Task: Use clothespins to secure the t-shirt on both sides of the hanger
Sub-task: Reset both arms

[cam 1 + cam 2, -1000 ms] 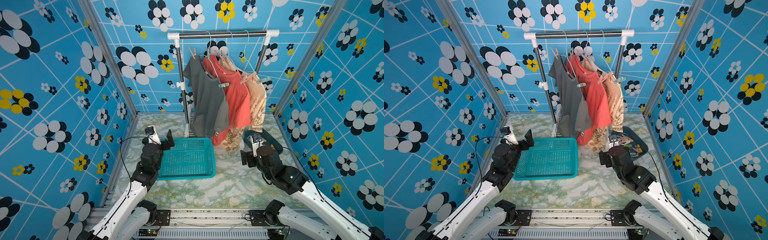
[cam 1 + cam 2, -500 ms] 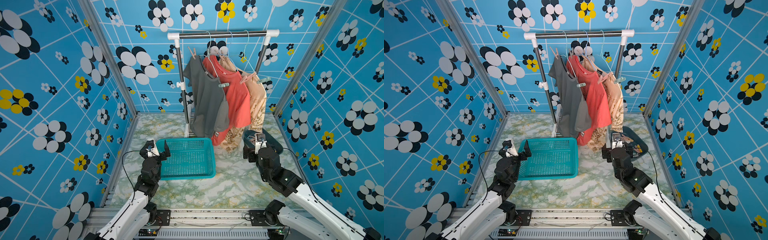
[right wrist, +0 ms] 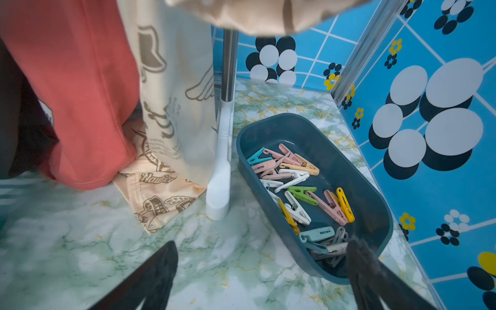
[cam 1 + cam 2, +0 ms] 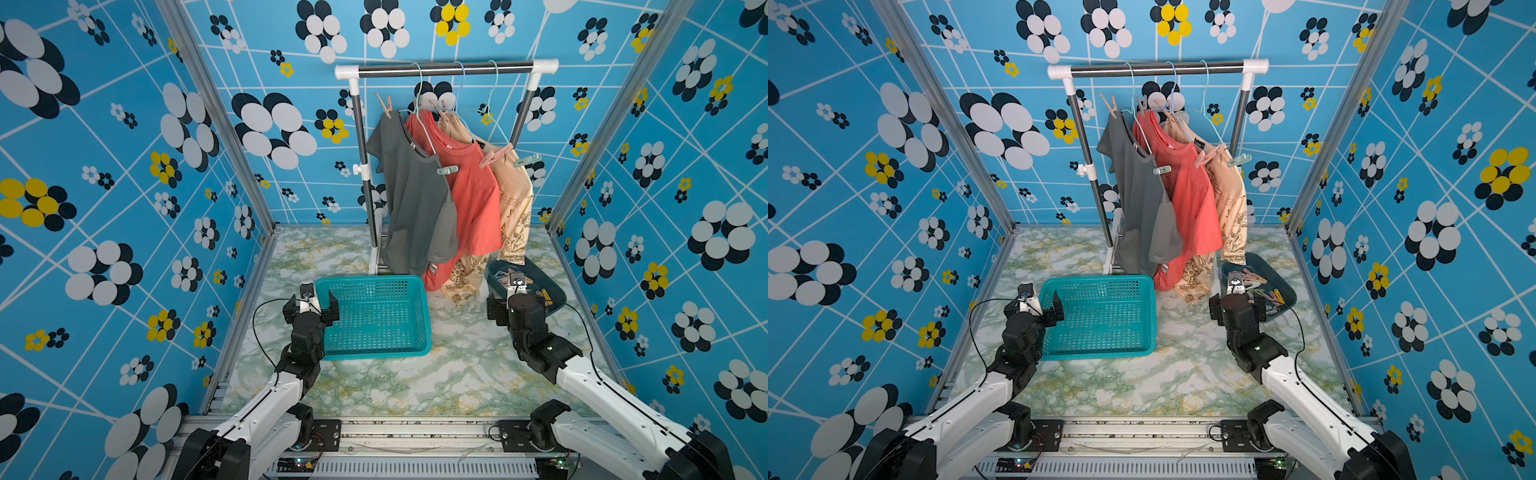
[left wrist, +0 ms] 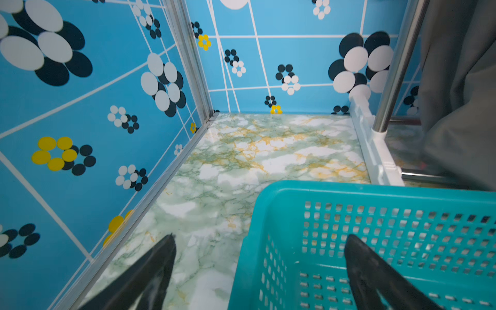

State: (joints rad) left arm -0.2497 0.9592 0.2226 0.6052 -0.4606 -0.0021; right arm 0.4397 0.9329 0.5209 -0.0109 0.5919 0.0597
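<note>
Three t-shirts hang on pale hangers from the rack rail (image 4: 444,70): grey (image 4: 415,199), coral (image 4: 473,195) and beige (image 4: 515,199). Clothespins grip their shoulders: mint (image 4: 446,169) on the grey, pink (image 4: 492,156) on the coral, mint (image 4: 527,159) on the beige, and a beige one (image 4: 385,107) on the grey's far shoulder. Several loose clothespins (image 3: 295,188) lie in a dark blue tray (image 3: 375,204). My left gripper (image 4: 311,303) (image 5: 260,237) is open over the basket's left edge. My right gripper (image 4: 515,299) (image 3: 261,241) is open and empty, one finger over the tray's near end.
A teal slotted basket (image 4: 374,280) (image 5: 349,188) sits empty on the marble floor in front of the rack. The rack's white foot (image 3: 218,193) stands between the shirt hems and the tray. Patterned blue walls close in both sides.
Both arms have folded lower toward the front rail. The left gripper slid nearer along the basket's left side. The right wrist turned to face the tray. Both stayed open.
</note>
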